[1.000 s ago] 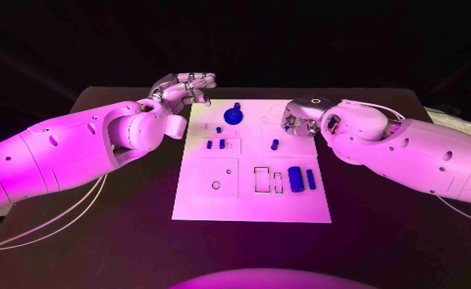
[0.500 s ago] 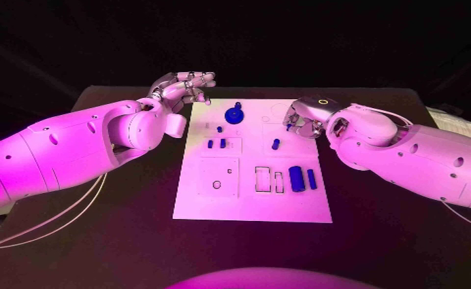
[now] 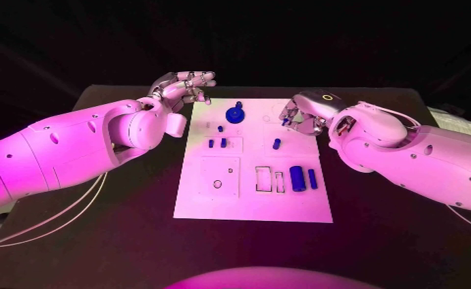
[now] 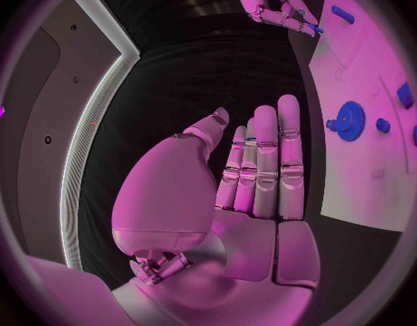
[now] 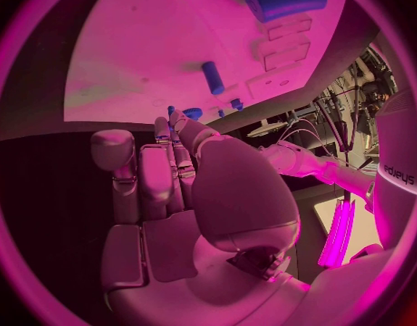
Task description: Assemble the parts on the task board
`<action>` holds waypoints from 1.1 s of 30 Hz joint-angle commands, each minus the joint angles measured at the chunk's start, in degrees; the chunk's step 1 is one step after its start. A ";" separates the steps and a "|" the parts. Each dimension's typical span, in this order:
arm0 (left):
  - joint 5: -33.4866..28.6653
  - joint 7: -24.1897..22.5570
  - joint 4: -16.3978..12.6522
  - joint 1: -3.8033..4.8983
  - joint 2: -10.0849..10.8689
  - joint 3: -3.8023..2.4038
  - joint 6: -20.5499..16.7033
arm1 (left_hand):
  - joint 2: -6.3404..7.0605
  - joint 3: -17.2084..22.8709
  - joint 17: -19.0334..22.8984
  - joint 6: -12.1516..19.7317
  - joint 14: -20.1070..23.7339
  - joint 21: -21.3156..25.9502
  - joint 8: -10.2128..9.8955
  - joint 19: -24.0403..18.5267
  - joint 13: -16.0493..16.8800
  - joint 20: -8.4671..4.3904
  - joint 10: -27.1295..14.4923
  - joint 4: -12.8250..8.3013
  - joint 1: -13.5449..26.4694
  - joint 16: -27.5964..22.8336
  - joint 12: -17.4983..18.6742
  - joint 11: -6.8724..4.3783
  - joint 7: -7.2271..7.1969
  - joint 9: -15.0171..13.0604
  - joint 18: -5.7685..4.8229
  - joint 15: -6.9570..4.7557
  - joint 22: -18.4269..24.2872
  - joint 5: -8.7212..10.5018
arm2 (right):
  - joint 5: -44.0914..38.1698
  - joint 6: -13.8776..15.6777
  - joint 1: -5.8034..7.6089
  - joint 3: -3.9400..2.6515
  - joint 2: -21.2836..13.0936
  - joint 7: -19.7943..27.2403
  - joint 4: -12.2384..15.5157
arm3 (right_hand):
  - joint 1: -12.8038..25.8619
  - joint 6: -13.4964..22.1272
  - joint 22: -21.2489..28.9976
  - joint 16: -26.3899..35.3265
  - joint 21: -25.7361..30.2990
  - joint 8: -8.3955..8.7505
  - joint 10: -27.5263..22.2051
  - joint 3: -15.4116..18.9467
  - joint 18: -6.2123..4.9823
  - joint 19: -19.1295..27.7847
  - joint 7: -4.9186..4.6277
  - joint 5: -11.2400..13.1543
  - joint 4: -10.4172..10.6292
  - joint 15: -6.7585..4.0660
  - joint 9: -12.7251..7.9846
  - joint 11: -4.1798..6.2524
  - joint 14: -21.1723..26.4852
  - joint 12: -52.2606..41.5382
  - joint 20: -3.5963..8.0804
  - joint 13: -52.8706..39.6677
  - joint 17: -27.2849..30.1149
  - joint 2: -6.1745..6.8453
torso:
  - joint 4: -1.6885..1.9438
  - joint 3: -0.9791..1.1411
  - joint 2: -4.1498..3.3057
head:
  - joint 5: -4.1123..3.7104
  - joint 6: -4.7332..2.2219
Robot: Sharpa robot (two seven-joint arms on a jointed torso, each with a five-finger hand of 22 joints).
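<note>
Your right hand [image 3: 302, 115] pinches a small blue part [image 3: 286, 121] above the task board [image 3: 253, 194]; your left hand [image 3: 184, 87] hovers released, fingers extended.

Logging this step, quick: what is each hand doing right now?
Left hand: open, fingers straight, holding nothing, beside the board.
Right hand: pinching a small blue part at its fingertips over the board's far right corner.

The right hand [image 3: 302, 115] lifts a small blue part [image 3: 286, 120] over the task board's far right corner.
</note>
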State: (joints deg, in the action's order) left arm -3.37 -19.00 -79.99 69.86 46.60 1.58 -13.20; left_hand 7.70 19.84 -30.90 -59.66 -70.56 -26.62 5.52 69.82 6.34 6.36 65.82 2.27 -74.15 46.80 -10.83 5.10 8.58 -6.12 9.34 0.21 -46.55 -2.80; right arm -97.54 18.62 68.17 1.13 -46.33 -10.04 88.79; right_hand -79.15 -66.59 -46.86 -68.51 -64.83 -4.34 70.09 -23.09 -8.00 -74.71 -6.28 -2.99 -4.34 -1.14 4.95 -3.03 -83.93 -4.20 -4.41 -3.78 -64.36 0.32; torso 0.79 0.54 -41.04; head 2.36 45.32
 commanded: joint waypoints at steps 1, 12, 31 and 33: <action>-0.24 -0.70 -0.12 -0.04 -0.04 -0.03 0.44 | 0.04 -0.26 0.05 -0.09 0.05 0.34 -0.19 0.52 -0.03 -0.03 -0.52 -0.02 0.41 -0.26 -0.40 0.03 0.30 0.05 1.08 0.34 0.04 -0.06 | 0.83 3.22 -0.09 -0.05 0.29 1.15 1.95 | 0.46 -0.18 -0.12 -0.28 -0.26 0.18 0.32 -0.42 0.49 -0.40 -0.29 0.24 0.07 -0.38 0.08 -0.02 -2.37 0.33 -0.02 -0.02 -0.08 0.17 | 0.07 -0.03 -0.05 | 0.17 0.05; -0.24 -0.50 -0.26 -0.10 -0.39 -0.03 0.66 | -0.05 -0.67 0.18 -0.08 0.07 0.58 -0.17 0.64 -0.01 0.03 -0.69 0.10 0.47 -0.27 -0.47 0.11 0.40 0.09 1.07 0.42 0.27 -0.06 | 1.29 0.70 -0.95 0.15 4.07 1.87 6.59 | 0.64 -0.13 -0.28 -0.48 -0.38 0.24 0.36 -0.49 0.52 -0.46 -0.52 0.24 0.05 -0.29 0.08 -0.23 -2.39 0.35 -0.04 -0.02 -0.27 0.45 | 0.11 -0.26 0.08 | 1.26 0.30; -0.24 -0.08 -0.62 -0.11 -1.01 -0.03 0.76 | -0.13 -0.91 0.26 -0.08 0.08 0.72 -0.15 0.71 0.01 0.06 -0.74 0.17 0.49 -0.28 -0.54 0.13 0.42 0.11 1.07 0.45 0.41 -0.06 | 0.09 -5.33 -6.04 1.23 9.67 1.91 3.77 | 0.85 0.08 -0.21 -0.61 -0.37 0.37 0.18 -0.65 0.52 -0.41 -0.72 0.24 0.08 -0.18 0.05 -0.41 -2.39 0.46 -0.11 0.02 -0.37 0.57 | 0.02 -0.01 -0.05 | 2.64 0.96; -0.24 -0.03 -0.65 -0.11 -1.02 -0.03 0.71 | -0.14 -1.02 0.28 -0.09 0.08 0.77 -0.14 0.73 0.03 0.07 -0.75 0.20 0.52 -0.27 -0.57 0.14 0.43 0.11 1.07 0.46 0.46 -0.06 | -0.08 -5.49 -6.32 1.26 10.06 1.86 3.45 | 0.85 0.08 -0.21 -0.61 -0.37 0.37 0.18 -0.65 0.52 -0.41 -0.72 0.24 0.08 -0.18 0.05 -0.41 -2.39 0.46 -0.11 0.02 -0.37 0.57 | 0.04 -0.06 -0.05 | 2.65 0.99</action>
State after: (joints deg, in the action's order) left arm -3.38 -18.84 -80.45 69.73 45.70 1.59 -13.15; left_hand 7.70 19.04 -30.69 -59.66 -70.55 -26.17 5.52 70.23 6.34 6.35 65.41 2.45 -74.16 46.80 -11.10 5.11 8.58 -6.08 9.34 0.22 -46.19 -2.80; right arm -96.49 15.32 61.95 2.40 -36.43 -8.44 92.37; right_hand -78.64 -66.48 -47.09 -68.73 -64.98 -3.84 70.09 -23.41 -7.99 -74.70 -6.58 -2.96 -4.36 -1.14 4.99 -3.05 -83.93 -3.98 -4.41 -3.81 -64.70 0.86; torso 0.82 0.47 -41.06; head 4.94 46.24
